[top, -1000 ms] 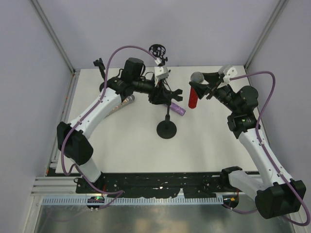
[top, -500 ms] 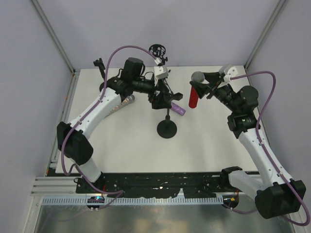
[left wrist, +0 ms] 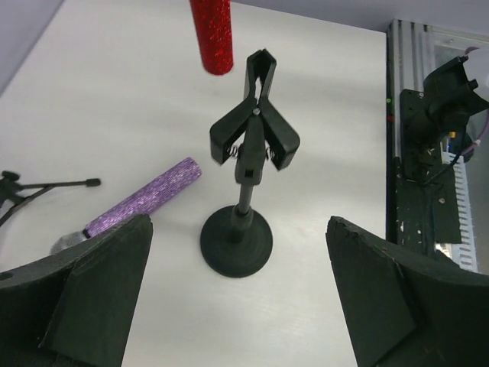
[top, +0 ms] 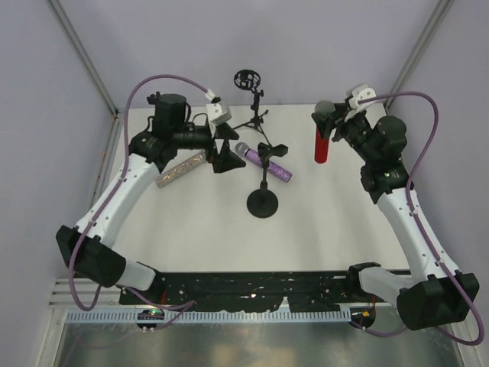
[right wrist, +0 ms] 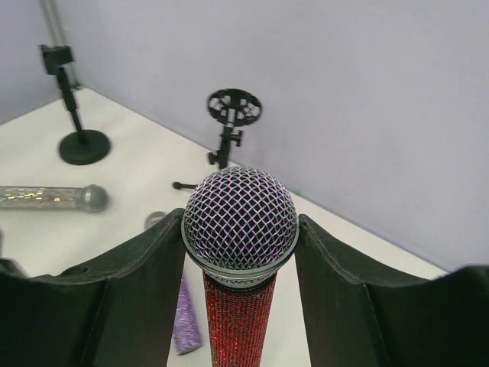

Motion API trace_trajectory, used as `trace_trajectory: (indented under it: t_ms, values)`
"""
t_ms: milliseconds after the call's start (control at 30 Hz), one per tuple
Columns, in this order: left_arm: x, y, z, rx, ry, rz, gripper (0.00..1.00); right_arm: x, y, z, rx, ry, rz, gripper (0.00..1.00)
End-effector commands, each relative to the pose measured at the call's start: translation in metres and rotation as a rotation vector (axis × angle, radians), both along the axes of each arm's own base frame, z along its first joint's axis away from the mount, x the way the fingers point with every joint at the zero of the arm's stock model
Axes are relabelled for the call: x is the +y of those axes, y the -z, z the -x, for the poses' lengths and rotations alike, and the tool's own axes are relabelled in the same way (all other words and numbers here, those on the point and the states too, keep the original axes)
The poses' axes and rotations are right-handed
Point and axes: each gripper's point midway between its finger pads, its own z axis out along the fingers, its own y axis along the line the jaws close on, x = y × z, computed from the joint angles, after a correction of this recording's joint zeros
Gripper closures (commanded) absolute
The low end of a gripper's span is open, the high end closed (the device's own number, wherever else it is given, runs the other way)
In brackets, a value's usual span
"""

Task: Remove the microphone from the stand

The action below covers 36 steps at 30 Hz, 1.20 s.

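At the left of the table (top: 191, 222), a silver microphone (top: 181, 169) is seen lying flat. Near it, the jaws of the left arm (top: 126, 187) are spread wide and nothing is held. A purple microphone (top: 265, 163) lies just beyond the stand (top: 262, 203), whose clip (left wrist: 256, 131) is empty. Further right, the red microphone (top: 322, 145) is grasped upright, just below its head, by the jaws of the right arm (top: 401, 206), apart from the stand. Removal is judged all but done. Next, it should be lowered onto bare table and released.
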Motion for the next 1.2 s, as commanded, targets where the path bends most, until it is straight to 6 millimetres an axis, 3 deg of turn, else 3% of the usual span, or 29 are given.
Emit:
trace_trajectory:
  t_ms: [0,100,233,400,567,767,933,1167]
  values:
    - [0.045,-0.022,0.003,-0.131,-0.091,0.018,0.00,-0.049,-0.013,-0.028,-0.003,0.233,0.133,0.67]
    - [0.074,-0.002,0.002,-0.106,-0.179,-0.009,0.00,-0.078,0.011,-0.047,0.065,0.336,0.247,0.67]
    - [0.111,0.020,0.000,-0.100,-0.327,-0.038,0.00,-0.113,0.068,-0.080,0.224,0.422,0.395,0.66]
    - [0.136,0.045,0.015,-0.118,-0.395,-0.089,0.00,-0.135,0.120,-0.109,0.329,0.445,0.598,0.67]
    - [0.148,0.059,0.033,-0.124,-0.399,-0.128,0.00,-0.137,0.160,-0.135,0.402,0.393,0.705,0.67]
    - [0.154,0.064,0.040,-0.134,-0.408,-0.143,0.00,-0.134,0.205,-0.158,0.496,0.309,0.793,0.64]
    - [0.154,0.071,0.038,-0.132,-0.418,-0.137,0.00,-0.124,0.248,-0.170,0.560,0.241,0.824,0.59]
    - [0.161,0.077,0.033,-0.133,-0.437,-0.151,0.00,-0.101,0.291,-0.175,0.606,0.172,0.885,0.55]
